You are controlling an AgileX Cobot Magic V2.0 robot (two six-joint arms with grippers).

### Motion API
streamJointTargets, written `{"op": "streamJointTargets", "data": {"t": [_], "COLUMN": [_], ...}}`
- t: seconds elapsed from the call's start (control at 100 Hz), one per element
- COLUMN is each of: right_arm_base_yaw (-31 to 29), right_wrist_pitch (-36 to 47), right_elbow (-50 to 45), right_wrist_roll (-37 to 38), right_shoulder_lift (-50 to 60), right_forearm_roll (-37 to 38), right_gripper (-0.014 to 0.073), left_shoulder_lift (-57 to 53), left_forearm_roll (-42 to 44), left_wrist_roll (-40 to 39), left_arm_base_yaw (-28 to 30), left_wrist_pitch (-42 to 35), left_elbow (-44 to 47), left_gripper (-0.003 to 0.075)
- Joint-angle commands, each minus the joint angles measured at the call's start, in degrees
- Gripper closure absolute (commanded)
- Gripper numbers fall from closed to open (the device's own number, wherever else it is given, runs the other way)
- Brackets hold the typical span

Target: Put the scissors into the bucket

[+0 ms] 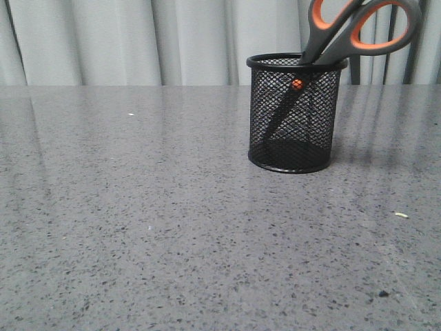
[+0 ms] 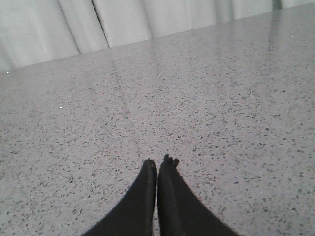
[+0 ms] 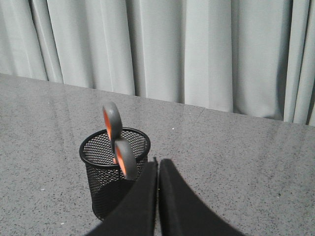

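Observation:
The black wire-mesh bucket (image 1: 295,114) stands upright on the grey table, right of centre in the front view. The scissors (image 1: 358,31) stand blades-down inside it, leaning to the right, with the grey and orange handles sticking out above the rim. The right wrist view shows the bucket (image 3: 114,169) and the scissors' handles (image 3: 118,142) just beside my right gripper (image 3: 158,163), which is shut and empty. My left gripper (image 2: 157,163) is shut and empty over bare table, away from the bucket. Neither gripper shows in the front view.
The speckled grey table (image 1: 138,207) runs back to a pale curtain (image 1: 172,38). A small pale crumb (image 1: 402,215) and a dark speck (image 1: 383,294) lie near the front right.

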State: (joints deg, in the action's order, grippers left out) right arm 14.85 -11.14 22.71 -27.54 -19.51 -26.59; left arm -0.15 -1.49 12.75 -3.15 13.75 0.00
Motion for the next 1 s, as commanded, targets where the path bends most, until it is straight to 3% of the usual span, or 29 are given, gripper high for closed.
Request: {"op": "streamJointTargets", "data": {"t": [0.0, 0.12, 0.99], "right_arm_base_yaw": [-0.11, -0.11, -1.68], "right_wrist_pitch": [3.78, 3.78, 5.55], "right_elbow": [1.47, 1.47, -1.47], "right_wrist_roll": [-0.55, -0.55, -0.55], "right_shoulder_lift": [-0.60, -0.60, 1.75], "right_forearm_roll": [-0.46, -0.46, -0.46], "right_gripper": [0.0638, 0.0638, 0.0638], "left_shoulder_lift": [-1.58, -1.58, -1.46], "left_forearm_roll": [-0.25, -0.90, -3.72], "left_wrist_roll": [-0.62, -0.62, -0.62], "left_arm_base_yaw": [0.02, 0.02, 0.02], "left_wrist_pitch": [-2.79, 4.16, 3.80], "left_elbow": [2.34, 2.34, 2.34], "left_gripper": [0.0740, 0.0739, 0.0740]}}
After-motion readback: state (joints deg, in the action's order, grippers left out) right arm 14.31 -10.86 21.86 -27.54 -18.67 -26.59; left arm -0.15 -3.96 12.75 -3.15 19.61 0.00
